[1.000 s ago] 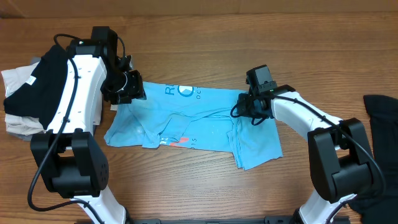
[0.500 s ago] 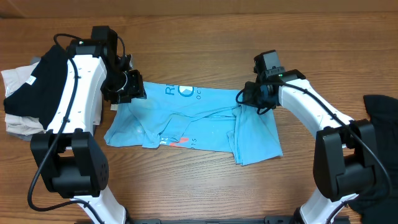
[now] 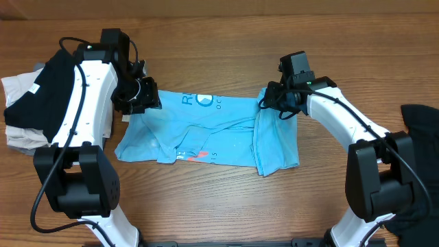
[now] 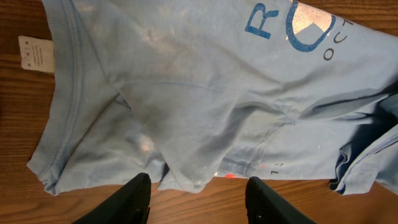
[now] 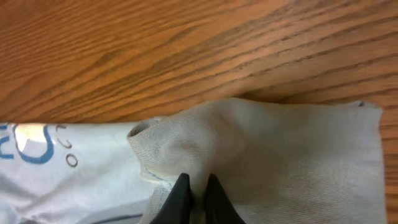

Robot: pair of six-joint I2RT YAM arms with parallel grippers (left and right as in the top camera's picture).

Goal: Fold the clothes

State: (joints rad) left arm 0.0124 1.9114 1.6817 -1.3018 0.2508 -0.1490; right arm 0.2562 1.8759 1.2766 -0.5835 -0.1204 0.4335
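Observation:
The sky-blue T-shirt (image 3: 206, 134) lies spread on the wooden table, with printed lettering and a small red-orange mark (image 3: 199, 156). Its right part (image 3: 278, 140) is folded over toward the middle. My right gripper (image 3: 269, 104) is shut on a pinch of the shirt's upper right edge (image 5: 198, 186). My left gripper (image 3: 140, 103) is open and empty, hovering over the shirt's upper left corner; in the left wrist view (image 4: 198, 199) its fingers straddle bare wood just off the shirt's edge (image 4: 186, 112).
A pile of black (image 3: 41, 89) and white (image 3: 20, 134) garments lies at the left edge of the table. A black garment (image 3: 420, 123) lies at the right edge. A white label (image 4: 34, 53) shows at the shirt's collar.
My right gripper has moved up with the shirt's right edge, drawing the right part into a narrower fold. The left arm has not moved.

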